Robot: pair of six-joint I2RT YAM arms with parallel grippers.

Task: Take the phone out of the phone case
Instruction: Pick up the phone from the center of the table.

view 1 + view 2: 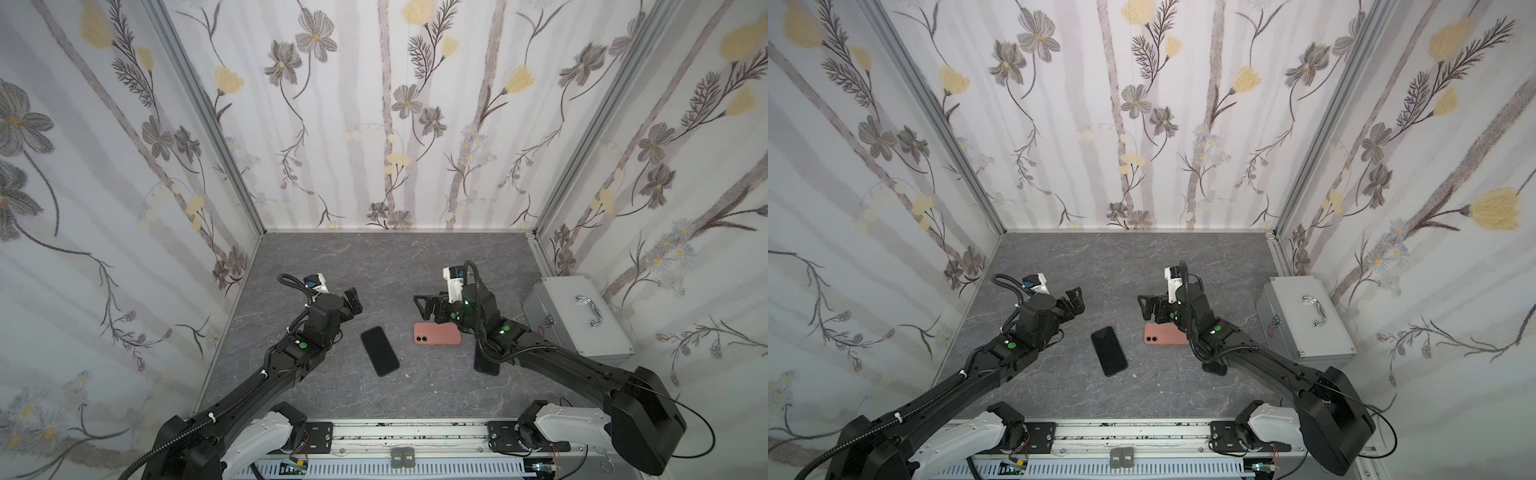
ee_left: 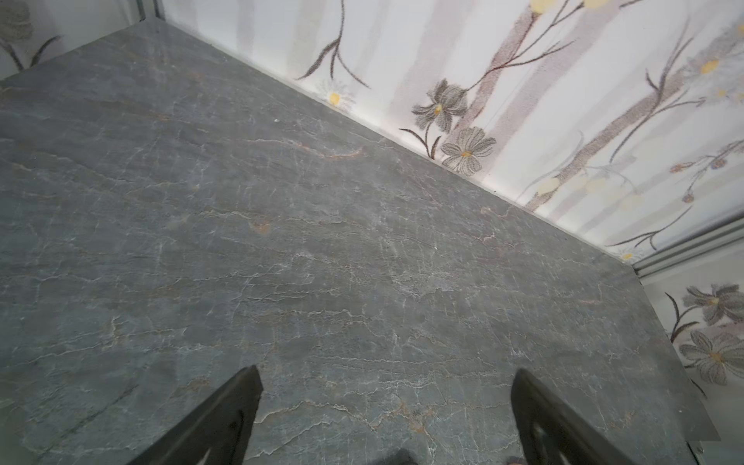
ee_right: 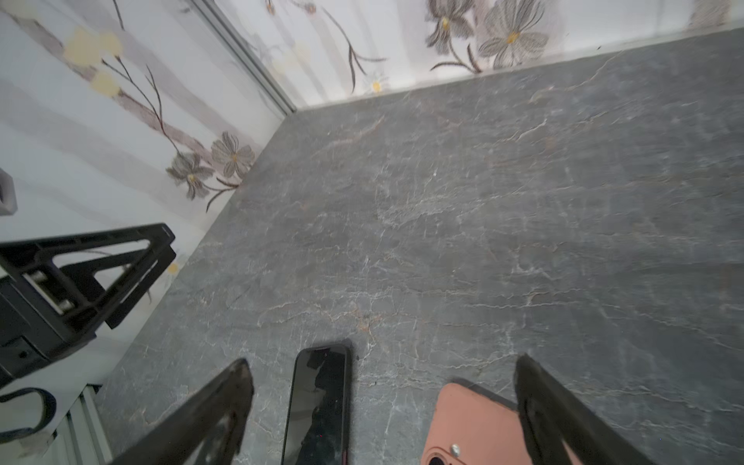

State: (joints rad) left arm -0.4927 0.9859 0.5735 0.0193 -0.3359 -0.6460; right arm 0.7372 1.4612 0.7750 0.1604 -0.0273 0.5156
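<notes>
A black phone (image 1: 379, 351) (image 1: 1109, 351) lies screen up on the grey tabletop, between the arms. To its right lies a pink phone case (image 1: 436, 333) (image 1: 1165, 335), back up, with two dark camera circles; whether anything is inside it I cannot tell. My left gripper (image 1: 354, 302) (image 1: 1074, 301) hovers open beyond the phone, over bare table (image 2: 386, 370). My right gripper (image 1: 423, 308) (image 1: 1146, 307) hangs open just behind the pink case. In the right wrist view its open fingers (image 3: 382, 360) frame the phone (image 3: 320, 406) and the pink case (image 3: 471, 422); nothing is held.
A silver metal box (image 1: 577, 318) (image 1: 1306, 318) with a handle stands at the right wall. A dark flat thing (image 1: 486, 363) (image 1: 1216, 368) lies partly hidden under the right arm. Flowered walls close in three sides. The left gripper's fingers (image 3: 133, 257) show in the right wrist view.
</notes>
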